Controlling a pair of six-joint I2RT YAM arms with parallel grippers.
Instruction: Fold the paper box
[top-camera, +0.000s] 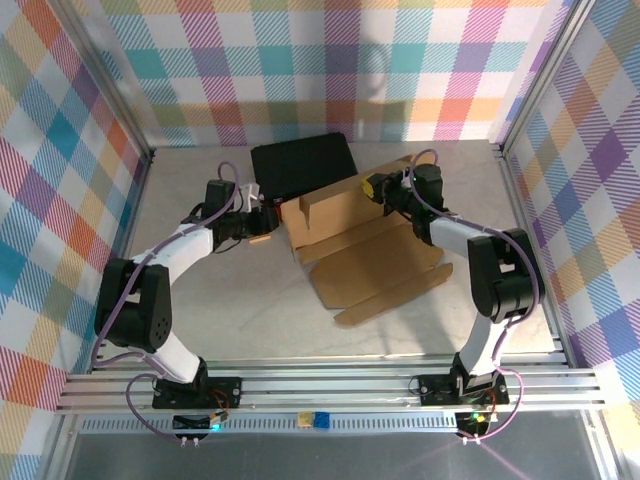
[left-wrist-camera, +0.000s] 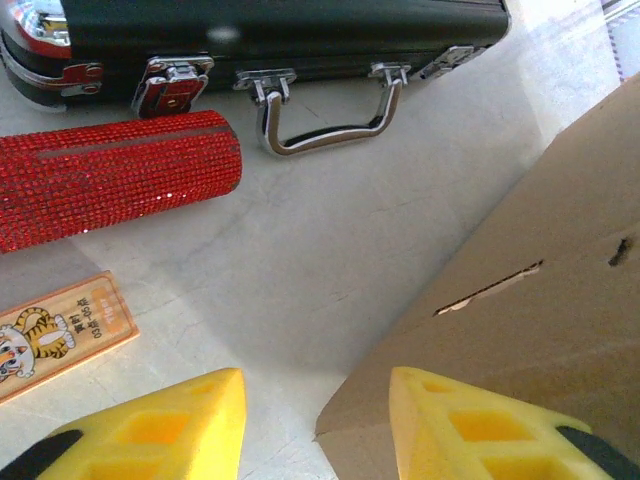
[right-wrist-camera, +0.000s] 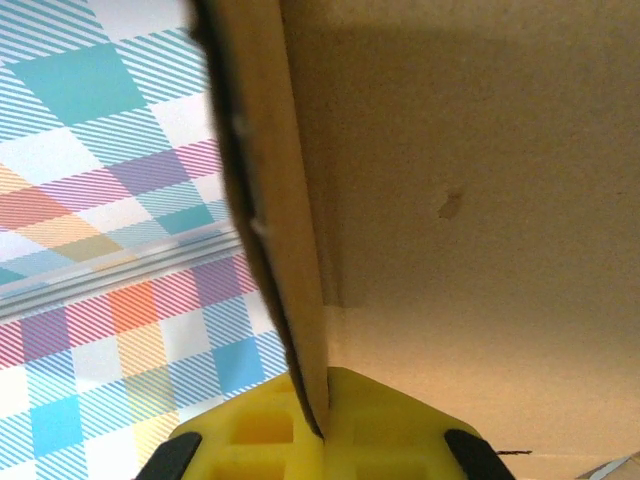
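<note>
Paper box (top-camera: 375, 265): on the surface (top-camera: 230, 300) before the black case (top-camera: 303, 166), one panel raised. Right end effector (right-wrist-camera: 320, 405): clamped on its edge. Left end effector (left-wrist-camera: 312, 405): partly open, empty, beside a corner. We fear a skewed pull tearing the crease.

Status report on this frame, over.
Left gripper open beside paper box. Right gripper shut on its upright wall. Black case close behind.

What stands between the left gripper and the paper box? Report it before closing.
Nothing visible does. The left gripper is open, and the paper box has its corner right at one finger, with bare table across the rest of the gap. The red glitter cylinder, tiger-printed block and black case lie off to the other side.
</note>
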